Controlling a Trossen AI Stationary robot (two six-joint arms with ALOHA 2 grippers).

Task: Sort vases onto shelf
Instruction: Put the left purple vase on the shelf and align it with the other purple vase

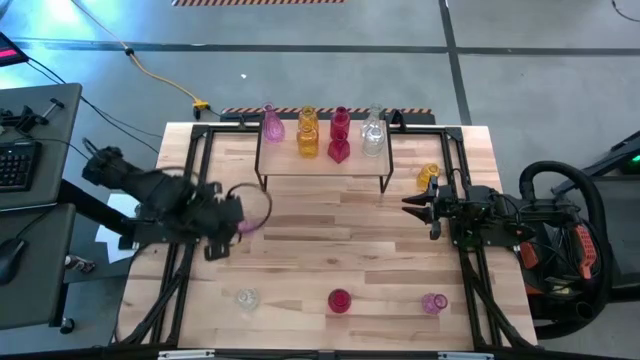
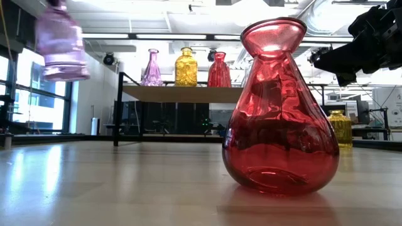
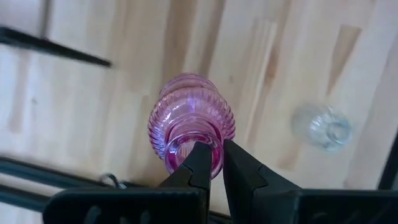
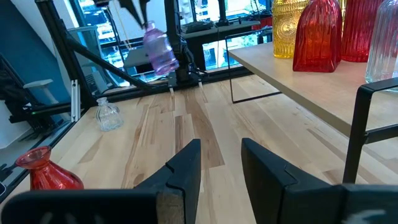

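Nearest, only the low view fills with the red vase (image 2: 281, 110) on the table (image 1: 330, 250), whereas the left wrist view shows the left gripper (image 3: 212, 160) clamped on the pink ribbed vase (image 3: 191, 118) rim, held aloft, and beyond, the right gripper (image 4: 221, 155) hangs part-open, empty, beside the shelf (image 1: 322, 160).

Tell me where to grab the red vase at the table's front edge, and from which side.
Grip the red vase at its narrow neck just under the flared lip, coming from straight above. It stands upright and apart from its neighbours, and the bulbous body looks too wide for a claw.
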